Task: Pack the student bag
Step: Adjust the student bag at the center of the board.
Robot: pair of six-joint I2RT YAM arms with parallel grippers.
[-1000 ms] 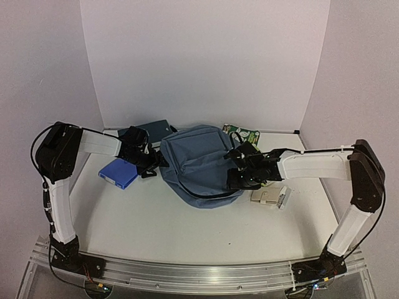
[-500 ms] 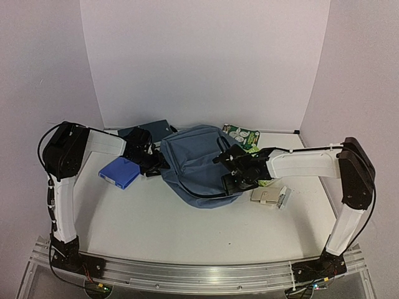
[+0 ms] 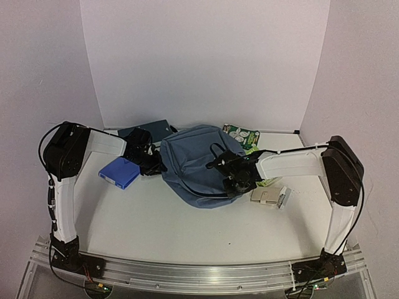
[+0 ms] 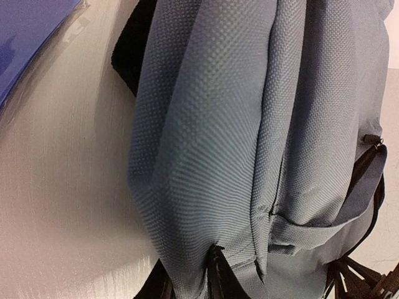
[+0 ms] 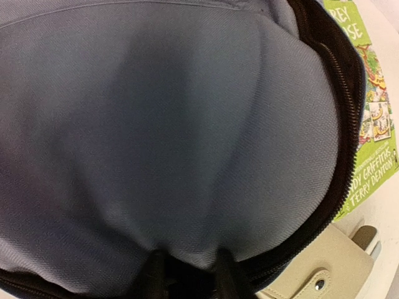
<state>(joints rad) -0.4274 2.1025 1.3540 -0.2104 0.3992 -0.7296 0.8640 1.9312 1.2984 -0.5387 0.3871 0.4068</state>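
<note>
The left gripper [image 4: 190, 281] is closed on a fold of the bag [image 3: 194, 159] at its left edge, with the fabric pinched between the dark fingers [image 4: 219, 283]. The right gripper [image 5: 190, 274] seems clamped on the bag's right rim, by the black zipper [image 5: 340, 106], though its tips are half hidden under the cloth. The bag lies mid-table between the two arms, bulging; what is inside it cannot be seen. Around it on the table [image 3: 174, 230] are a blue book [image 3: 118, 172] just to its left, a dark folder [image 3: 153, 129] behind it, a green book [image 3: 242, 134] against its far right edge, and a beige case [image 3: 268, 197] beside the right gripper.
</note>
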